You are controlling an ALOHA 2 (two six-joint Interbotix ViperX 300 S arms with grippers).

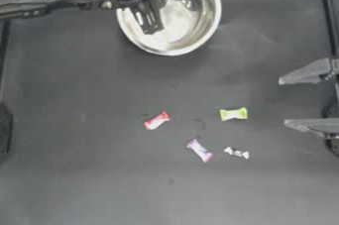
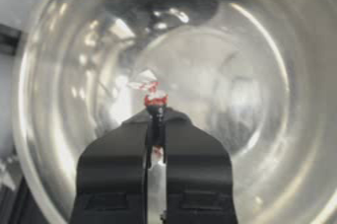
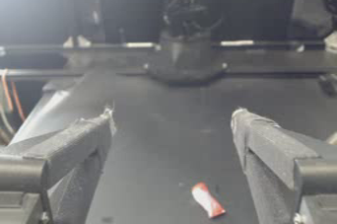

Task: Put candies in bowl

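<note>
Left claw (image 2: 156, 114) sits over the bowl (image 1: 205, 26) at the far side of the surface (image 1: 79, 169), and my wrist view shows its jaws pinched nearly together on a small whitish candy (image 2: 150, 90) with red at its twist, the wrapper poking out past the tips above the shiny inside. I judge this to be the drop, so I want to open the jaws only a little and cleanly, keeping the tips inside the rim so the sweet falls to the bottom and does not bounce out or cling to a pad. If it sticks, a slight shake would be my choice over dragging it on the metal. Four candies lie on the surface well apart from the bowl: the red-pink candy (image 1: 157, 120), the yellow-green candy (image 1: 233, 114), the purple-white candy (image 1: 199, 150) and a small whitish one (image 1: 237, 153) near it. My right claw (image 1: 311, 100) waits at the right edge, jaws spread wide, holding nothing.
</note>
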